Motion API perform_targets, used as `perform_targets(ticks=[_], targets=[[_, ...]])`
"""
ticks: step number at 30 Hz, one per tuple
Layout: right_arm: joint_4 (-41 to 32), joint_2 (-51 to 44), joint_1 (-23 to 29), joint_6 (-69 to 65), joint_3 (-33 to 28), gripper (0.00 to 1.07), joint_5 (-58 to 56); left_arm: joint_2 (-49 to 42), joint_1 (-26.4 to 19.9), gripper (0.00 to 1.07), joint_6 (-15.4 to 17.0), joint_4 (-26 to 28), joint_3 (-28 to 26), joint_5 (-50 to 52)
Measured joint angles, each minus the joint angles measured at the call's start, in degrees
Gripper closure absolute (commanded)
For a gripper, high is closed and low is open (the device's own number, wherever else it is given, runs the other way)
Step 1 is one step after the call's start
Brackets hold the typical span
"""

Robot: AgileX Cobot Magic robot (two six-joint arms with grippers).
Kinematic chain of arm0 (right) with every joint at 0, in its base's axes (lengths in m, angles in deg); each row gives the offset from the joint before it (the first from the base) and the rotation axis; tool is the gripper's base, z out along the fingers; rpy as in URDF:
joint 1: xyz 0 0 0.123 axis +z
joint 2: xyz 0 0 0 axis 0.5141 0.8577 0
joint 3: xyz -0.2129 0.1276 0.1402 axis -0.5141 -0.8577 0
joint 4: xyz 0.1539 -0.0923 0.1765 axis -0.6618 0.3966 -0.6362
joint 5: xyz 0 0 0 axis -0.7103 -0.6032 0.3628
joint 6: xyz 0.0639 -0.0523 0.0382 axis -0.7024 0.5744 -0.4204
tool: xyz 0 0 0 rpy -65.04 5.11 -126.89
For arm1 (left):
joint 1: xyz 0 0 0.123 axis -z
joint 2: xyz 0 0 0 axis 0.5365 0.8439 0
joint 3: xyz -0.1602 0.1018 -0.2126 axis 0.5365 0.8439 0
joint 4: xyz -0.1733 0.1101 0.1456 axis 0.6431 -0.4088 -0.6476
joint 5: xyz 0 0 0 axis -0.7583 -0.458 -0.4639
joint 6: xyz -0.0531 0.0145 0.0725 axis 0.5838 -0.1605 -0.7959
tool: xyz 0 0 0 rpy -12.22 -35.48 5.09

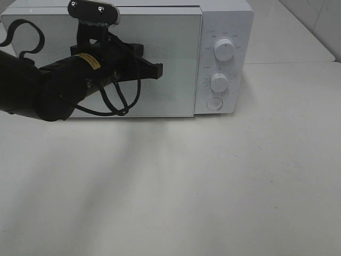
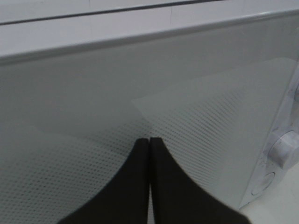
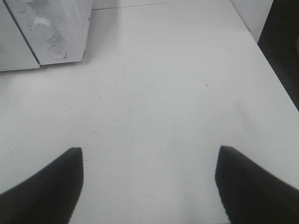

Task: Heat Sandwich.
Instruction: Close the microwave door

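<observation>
We are finding no sandwich in any view. The door of the microwave is sitting closed and its dotted pane is showing nothing inside, so we cannot tell where the sandwich is. The left gripper is hovering close before the door, jaws pressed together and holding nothing; whether it touches the door is unclear. The right gripper is hanging over the table, jaws spread wide and empty. We are judging a sandwich to be light, soft, loosely stacked and easy to crush. We are expecting to grip whatever dish carries it by the rim, not pinch the bread.
</observation>
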Motion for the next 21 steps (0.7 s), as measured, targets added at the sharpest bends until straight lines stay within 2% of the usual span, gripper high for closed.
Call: perform_targets(ticks=[5,14,21], targets=[[0.00,0.00,0.00,0.00,0.00,0.32,0.00,1.32,0.23,1.07,-1.26,1.83,-2.35,-1.66],[-0.06,0.00,0.00,0.00,0.00,0.32,0.00,1.49,0.52,1.07,-1.38,1.15,-3.78,-4.87],[-0.06,0.00,0.00,0.00,0.00,0.32,0.00,-1.49,-0.23,1.07,-0.69,0.23,-2.06,-7.39]])
